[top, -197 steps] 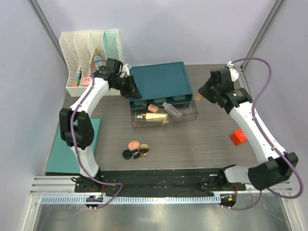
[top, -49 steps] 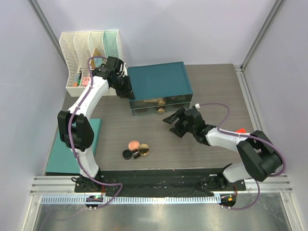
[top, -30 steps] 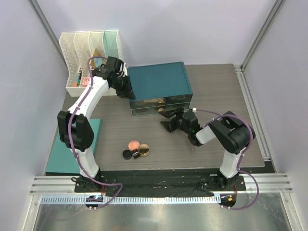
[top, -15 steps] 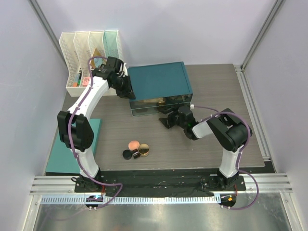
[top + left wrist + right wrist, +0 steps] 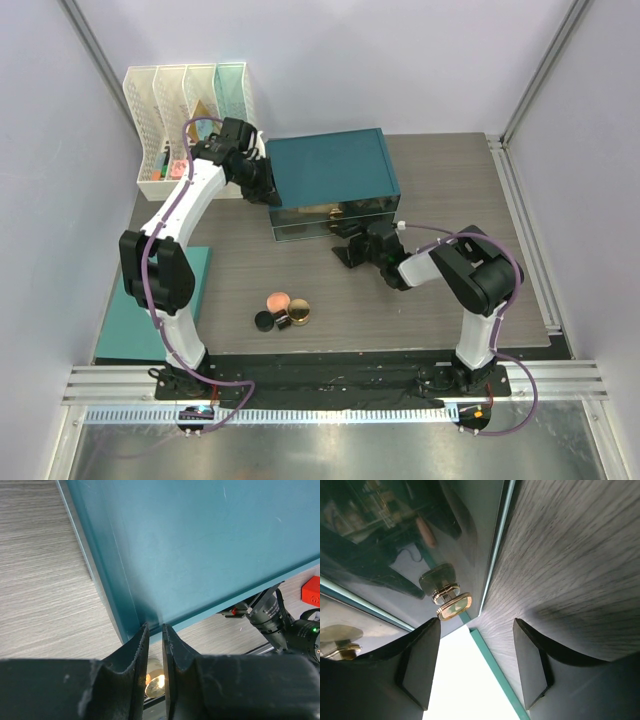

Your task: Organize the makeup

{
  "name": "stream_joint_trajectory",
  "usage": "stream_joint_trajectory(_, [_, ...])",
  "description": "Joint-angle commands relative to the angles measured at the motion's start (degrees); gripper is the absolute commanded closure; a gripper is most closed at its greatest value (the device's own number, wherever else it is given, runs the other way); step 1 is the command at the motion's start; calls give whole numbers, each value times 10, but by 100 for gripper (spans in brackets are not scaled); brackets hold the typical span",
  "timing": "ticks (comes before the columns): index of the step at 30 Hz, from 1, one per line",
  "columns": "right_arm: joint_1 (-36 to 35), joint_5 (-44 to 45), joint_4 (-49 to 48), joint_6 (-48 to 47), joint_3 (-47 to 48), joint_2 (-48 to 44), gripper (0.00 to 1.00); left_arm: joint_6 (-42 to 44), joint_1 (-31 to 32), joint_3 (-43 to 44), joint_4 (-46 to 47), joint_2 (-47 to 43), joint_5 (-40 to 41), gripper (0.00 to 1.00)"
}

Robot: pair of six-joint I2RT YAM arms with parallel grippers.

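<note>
Lying low over the counter (image 5: pixel 570 555), the right end effector (image 5: pixel 476 622) has its fingers (image 5: pixel 420 665) spread with nothing between them. Just ahead stands the gold knob (image 5: pixel 451 602) of the clear drawer (image 5: pixel 395 555) in the teal organizer (image 5: pixel 335 170), a little toward one finger, its stem pointing into the gap. Loose makeup compacts (image 5: pixel 283 310) lie close together, toward the counter's near edge.

Matt grey wood-grain surface (image 5: pixel 400 320). The drawer box (image 5: pixel 335 170) smooth low-sheen teal plastic; its drawer front (image 5: pixel 395 540) clear, glossy, reflective, with shiny gold metal knob (image 5: pixel 451 605). Metallic-looking rim on the gold-rimmed compact (image 5: pixel 298 314).
</note>
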State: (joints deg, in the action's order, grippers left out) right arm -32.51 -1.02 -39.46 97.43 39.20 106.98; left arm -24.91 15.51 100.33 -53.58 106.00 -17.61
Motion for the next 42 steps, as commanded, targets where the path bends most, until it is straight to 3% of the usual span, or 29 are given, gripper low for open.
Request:
stream_joint_trajectory(1, [5, 39, 23, 18, 2, 7, 37, 33, -2, -32, -58, 32, 49, 81])
stream_joint_trajectory(10, [7, 47, 119, 42, 23, 5, 42, 34, -2, -31, -59, 29, 51, 80])
stream_joint_trajectory(16, [7, 52, 211, 35, 35, -12, 52, 35, -2, -32, -59, 27, 54, 80])
stream_joint_trajectory(21, [7, 53, 242, 27, 33, -28, 72, 35, -2, -35, -59, 25, 54, 80])
stream_joint_trajectory(26, [7, 51, 282, 12, 36, -43, 85, 32, -2, -33, -59, 25, 55, 80])
stream_joint_trajectory(42, [6, -8, 359, -22, 17, -93, 91, 27, -2, -34, -56, 23, 56, 80])
